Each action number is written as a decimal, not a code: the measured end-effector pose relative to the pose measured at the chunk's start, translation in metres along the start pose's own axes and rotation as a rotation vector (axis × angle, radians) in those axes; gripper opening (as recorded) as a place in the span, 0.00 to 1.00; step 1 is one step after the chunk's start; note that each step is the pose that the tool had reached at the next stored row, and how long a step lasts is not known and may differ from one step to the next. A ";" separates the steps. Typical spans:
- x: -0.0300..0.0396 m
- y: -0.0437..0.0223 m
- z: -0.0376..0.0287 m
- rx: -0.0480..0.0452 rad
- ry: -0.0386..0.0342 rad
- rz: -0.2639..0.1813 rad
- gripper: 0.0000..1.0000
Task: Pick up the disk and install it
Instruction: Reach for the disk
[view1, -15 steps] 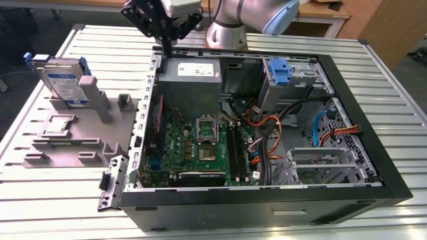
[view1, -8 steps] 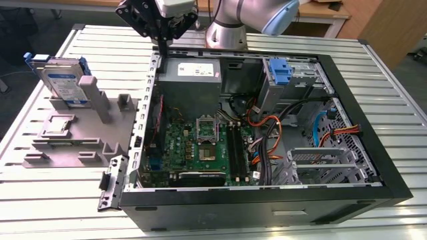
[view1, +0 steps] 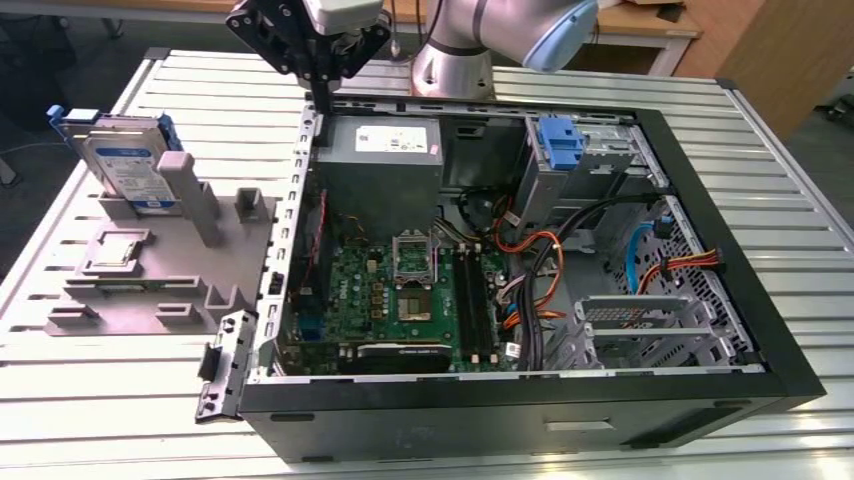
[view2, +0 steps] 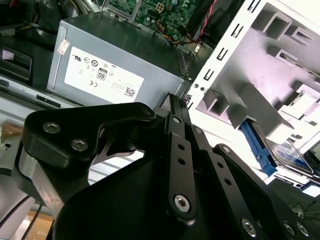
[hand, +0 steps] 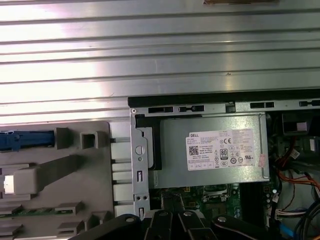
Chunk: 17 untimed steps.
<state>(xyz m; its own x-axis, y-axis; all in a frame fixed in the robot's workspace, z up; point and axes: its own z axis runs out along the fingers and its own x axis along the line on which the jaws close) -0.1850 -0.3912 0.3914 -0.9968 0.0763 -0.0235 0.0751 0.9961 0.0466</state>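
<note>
The black linkage tool (view1: 320, 104) hangs at twelve o'clock in the exterior view. It is over the back edge of the open black desktop computer case (view1: 787, 370), right by the grey metal power supply box (view1: 380, 150) with a white label. Its fingers are pressed together and pinch nothing. In the second wrist view the tool (view2: 173, 99) narrows to one closed tip above the same power supply box (view2: 115, 65).

The disk (view1: 127, 165) is a flat silver-grey hard drive with a white-and-blue label in a blue plastic carrier. It stands upright on edge at ten o'clock in the exterior view, slotted into the pale grey moulded holder (view1: 160, 270). The holder lies on the ribbed metal worktop (view1: 80, 400) beside the case, and the disk is well apart from the tool. Both wrist views catch the disk (hand: 25, 140) (view2: 289, 151) seated in the holder (hand: 75, 170).

A small square silver chip (view1: 118, 250) rests in the holder at six o'clock from the disk. Inside the case, the green motherboard (view1: 387, 290) lies at the middle, and a blue-handled drive caddy (view1: 561, 145) sits at one o'clock.
</note>
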 end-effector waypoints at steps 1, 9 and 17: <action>0.0005 0.0000 0.0000 -0.0001 0.0000 0.000 0.10; 0.0035 -0.0003 0.0001 0.0000 0.0000 0.000 0.10; 0.0184 -0.0015 0.0024 0.0005 0.0049 0.000 0.10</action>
<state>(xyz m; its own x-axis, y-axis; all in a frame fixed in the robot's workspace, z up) -0.2034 -0.3912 0.3885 -0.9969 0.0763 -0.0187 0.0754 0.9961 0.0461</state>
